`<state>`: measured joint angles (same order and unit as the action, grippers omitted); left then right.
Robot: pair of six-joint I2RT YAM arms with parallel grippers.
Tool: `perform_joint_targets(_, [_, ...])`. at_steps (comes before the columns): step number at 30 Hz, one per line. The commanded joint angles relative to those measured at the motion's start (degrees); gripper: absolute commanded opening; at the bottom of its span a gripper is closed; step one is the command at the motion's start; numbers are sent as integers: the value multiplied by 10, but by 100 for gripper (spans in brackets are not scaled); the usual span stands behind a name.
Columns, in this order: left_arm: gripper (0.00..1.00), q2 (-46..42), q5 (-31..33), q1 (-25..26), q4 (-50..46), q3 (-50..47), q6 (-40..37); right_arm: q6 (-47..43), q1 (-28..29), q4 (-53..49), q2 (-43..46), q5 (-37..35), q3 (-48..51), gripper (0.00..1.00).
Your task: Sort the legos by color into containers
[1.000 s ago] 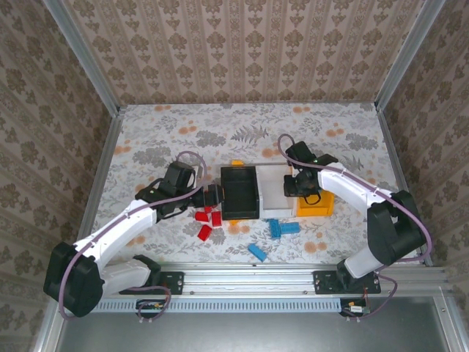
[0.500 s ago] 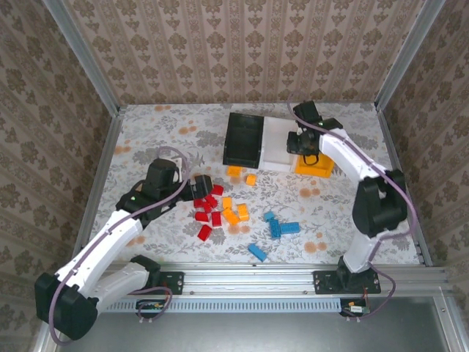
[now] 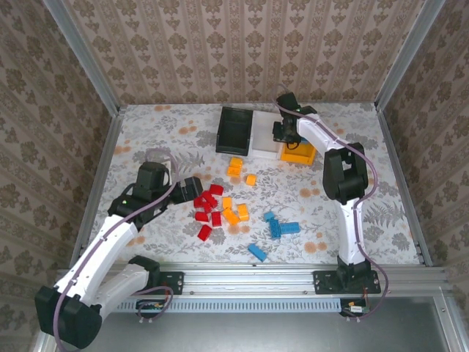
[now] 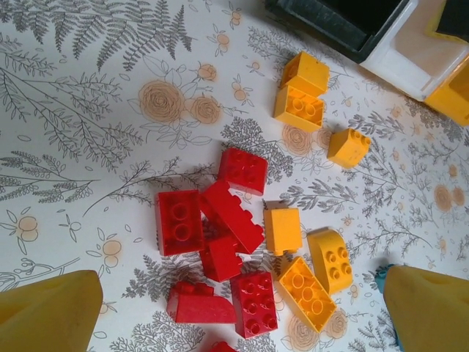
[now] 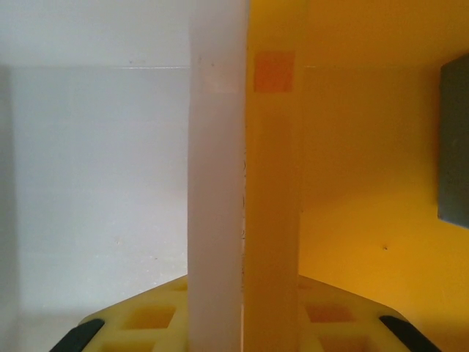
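The containers, a black tray (image 3: 233, 130), a white tray (image 3: 265, 136) and a yellow-orange tray (image 3: 300, 155) joined in a row, stand at the back of the table. My right gripper (image 3: 284, 135) (image 5: 245, 323) is shut on the joined walls of the white tray (image 5: 216, 183) and the yellow-orange tray (image 5: 272, 205). Red legos (image 3: 207, 213) (image 4: 220, 220), orange legos (image 3: 234, 213) (image 4: 311, 271) and blue legos (image 3: 282, 229) lie loose mid-table. My left gripper (image 3: 196, 189) (image 4: 242, 315) hangs open over the red pile, holding nothing.
Three more orange bricks (image 3: 236, 167) (image 4: 300, 99) lie just in front of the trays. A single blue brick (image 3: 256, 252) sits near the front rail. Metal frame posts and patterned walls close in the table on three sides.
The right gripper has carried the row of trays from the middle of the table to the back. The left arm has drawn back to the left, and the bricks under the trays now show.
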<state>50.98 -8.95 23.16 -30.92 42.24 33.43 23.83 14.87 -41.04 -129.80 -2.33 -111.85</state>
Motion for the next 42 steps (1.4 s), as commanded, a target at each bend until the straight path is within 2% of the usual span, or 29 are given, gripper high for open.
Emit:
perform_joint_targets(1, [100, -1, -18, -8, -2, -11, -14, -9, -1, -15, -9, 4, -33, 39])
perform_joint_targets(6, [100, 15, -30, -10, 11, -11, -15, -19, -2, -19, 13, 4, -39, 60])
perform_joint_targets(9, [100, 19, -35, -10, 21, -15, -13, -18, 1, 7, 69, 15, -3, 67])
perform_joint_targets(14, [100, 23, -49, -9, 31, -16, -7, -31, 24, -6, 185, 38, 69, 70])
perform_joint_targets(17, [100, 22, -58, -6, 33, -19, -7, -60, 50, -40, 270, 88, 148, 70])
perform_joint_targets(21, [100, 12, -67, -3, 26, -24, -9, -102, 121, -109, 380, 132, 281, 70])
perform_joint_targets(24, [100, -2, -63, -4, 18, -29, -9, -85, 200, -137, 450, 119, 383, 69])
perform_joint_targets(29, [100, -24, -68, -6, 6, -30, 1, -16, 341, -149, 519, 60, 482, 68])
perform_joint_targets(32, [100, -48, -66, -5, -3, -34, 9, 25, 405, -112, 531, 56, 526, 67])
perform_joint_targets(36, [100, -87, -59, -5, -22, -47, 21, 59, 465, -72, 504, 49, 559, 68])
perform_joint_targets(42, [100, -114, -54, -5, -27, -71, 32, 63, 507, -40, 425, 28, 563, 67])
